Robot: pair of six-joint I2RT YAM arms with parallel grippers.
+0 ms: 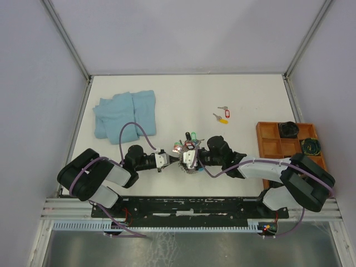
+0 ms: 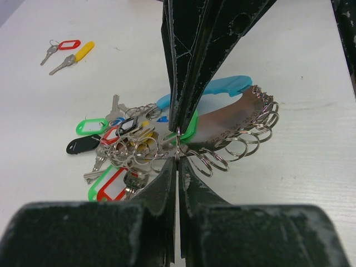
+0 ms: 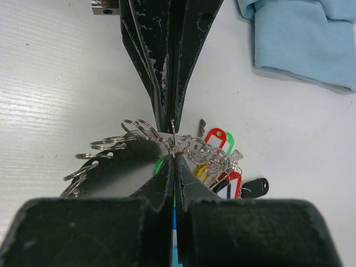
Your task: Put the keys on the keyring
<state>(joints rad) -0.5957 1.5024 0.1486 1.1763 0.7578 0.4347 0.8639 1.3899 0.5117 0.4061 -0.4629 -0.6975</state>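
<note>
Landmark for all positions: the crescent plate (image 2: 222, 119), a metal piece with a blue handle (image 2: 231, 86) and a row of split rings (image 2: 261, 125) along its curved edge. It is held up off the table (image 1: 250, 94) at the gripper tips, between the two arms.

1. Container. An orange compartment tray (image 1: 269, 132) stands well to the right of the plate, with the right arm crossing its near end. One far compartment holds a dark round item (image 1: 288, 129). The compartment to its right and slightly nearer holds a dark and green round item (image 1: 311, 146). I cannot tell what either item is. The other visible compartments show bare floor.

2. Claws. The left gripper (image 2: 177, 167) and right gripper (image 3: 173, 164) meet tip to tip at the left edge of the plate. Each has its jaws pressed together. A small keyring (image 2: 178, 143) stands on edge between them, pinched at one side by each gripper.

3. Keys. A bunch of keys (image 2: 125, 150) with green, red, yellow and black tags lies on the table by the far side of the plate, just beyond and below the meeting tips. I cannot tell whether any of these keys is threaded on the pinched keyring.

4. Farther out. A yellow-tagged key (image 1: 222, 118) and a red-tagged key (image 1: 223, 108) lie beyond the plate to the right, well apart from the bunch. A blue cloth (image 1: 125, 114) lies crumpled beyond the plate to the left.
</note>
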